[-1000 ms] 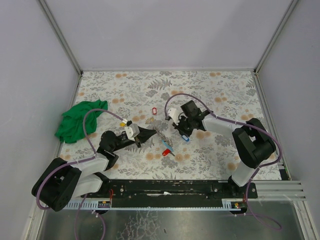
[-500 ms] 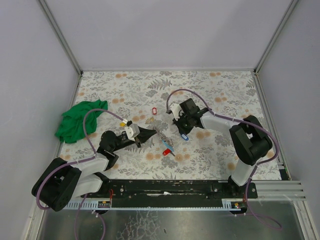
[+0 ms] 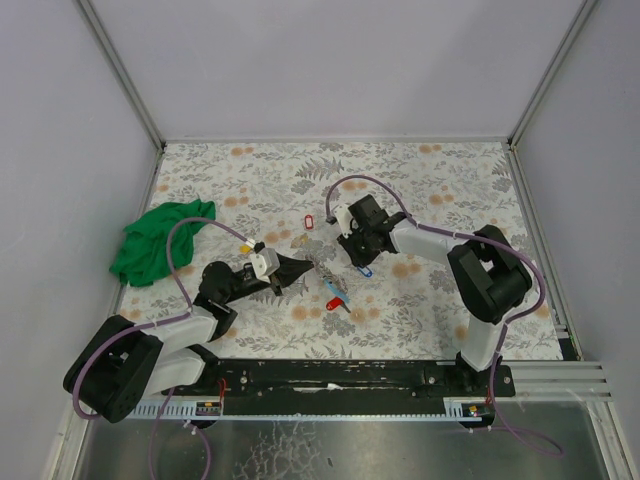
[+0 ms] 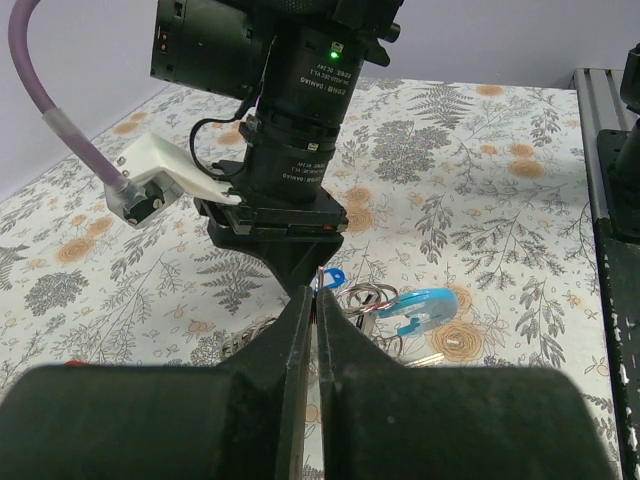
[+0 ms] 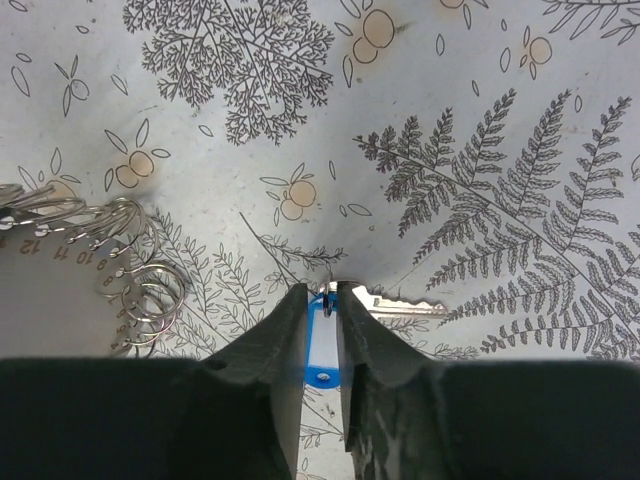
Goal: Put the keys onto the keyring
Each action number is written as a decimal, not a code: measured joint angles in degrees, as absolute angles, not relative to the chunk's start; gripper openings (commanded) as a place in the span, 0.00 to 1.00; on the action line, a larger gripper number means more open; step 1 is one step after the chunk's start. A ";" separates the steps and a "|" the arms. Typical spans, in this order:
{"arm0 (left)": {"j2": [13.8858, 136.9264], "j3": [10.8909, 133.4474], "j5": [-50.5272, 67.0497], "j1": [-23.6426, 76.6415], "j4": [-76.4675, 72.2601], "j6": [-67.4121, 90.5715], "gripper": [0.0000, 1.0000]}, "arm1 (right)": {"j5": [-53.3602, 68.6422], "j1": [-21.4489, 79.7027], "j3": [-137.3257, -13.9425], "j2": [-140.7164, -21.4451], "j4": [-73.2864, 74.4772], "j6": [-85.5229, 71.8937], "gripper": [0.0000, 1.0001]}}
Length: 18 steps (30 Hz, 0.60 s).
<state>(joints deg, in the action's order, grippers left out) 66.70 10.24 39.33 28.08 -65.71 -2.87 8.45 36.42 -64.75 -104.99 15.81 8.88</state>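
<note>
Keys awaiting threading. Nearest, the red key (image 3: pixel 333 303) lay loose; just beyond, the left gripper (image 3: pixel 303 268) was shut well above the table, clear of the rings (image 3: pixel 322 268). Farther, the right gripper (image 5: pixel 321 296) stood narrowly parted astride the blue key (image 5: pixel 322 350), aligned along it for pick-up; actual grip could not be told.

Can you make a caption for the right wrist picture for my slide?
Right gripper, jaws either side of a blue-tagged key, with rings nearby.

Numerals 8 through 12 run along the grey strip (image 5: pixel 50 295) beside the key rings (image 5: pixel 140 300).
</note>
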 measured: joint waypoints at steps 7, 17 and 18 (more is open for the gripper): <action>66.70 10.24 39.59 28.08 -65.71 -2.87 0.00 | 8.43 36.42 -63.48 -101.36 15.35 7.03 0.29; 66.72 10.24 39.64 28.08 -65.69 -2.87 0.00 | 6.63 36.45 -59.40 -98.89 10.98 5.93 0.26; 66.72 10.24 39.64 28.08 -65.69 -2.87 0.00 | 6.61 36.45 -59.13 -98.98 10.83 5.78 0.25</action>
<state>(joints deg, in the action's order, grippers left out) 66.72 10.24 39.64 28.08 -65.69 -2.87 6.61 36.45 -59.13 -98.98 10.83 5.78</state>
